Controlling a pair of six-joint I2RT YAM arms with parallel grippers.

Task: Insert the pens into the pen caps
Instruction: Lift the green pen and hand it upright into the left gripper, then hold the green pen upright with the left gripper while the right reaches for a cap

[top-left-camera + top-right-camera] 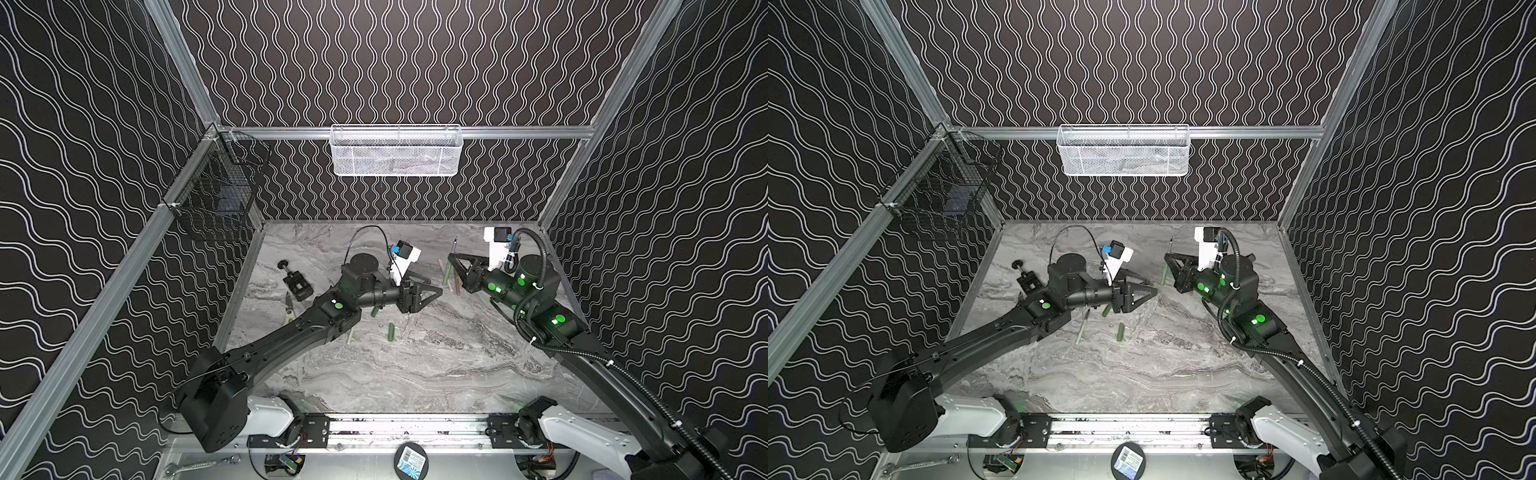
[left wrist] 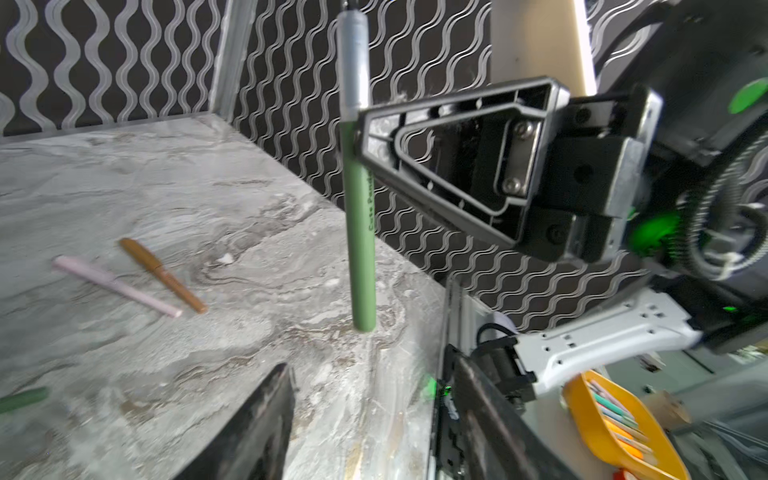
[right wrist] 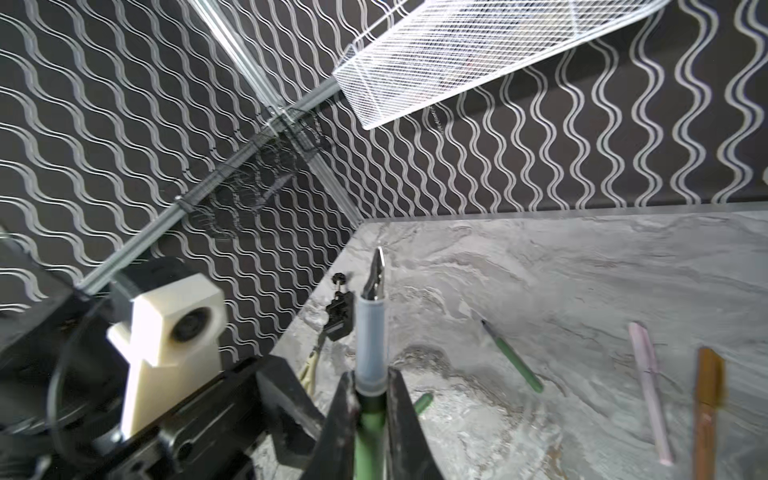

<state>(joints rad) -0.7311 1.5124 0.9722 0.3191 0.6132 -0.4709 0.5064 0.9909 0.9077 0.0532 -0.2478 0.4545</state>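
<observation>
1. Green pen [image 2: 360, 232] stands upright, nib up, clamped in the right gripper's [image 3: 369, 376] fingers.
2. Left gripper [image 1: 436, 291] fingers are apart, empty, over the worktop [image 1: 415, 374].
3. Likely step: the left gripper closes on the green pen, then the right lets go.

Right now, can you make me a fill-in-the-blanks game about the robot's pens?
The pen in the right gripper is ___.
Its nib points ___.
The pink pen and brown pen lie on the ___.
Missing words: green, up, table.
</observation>
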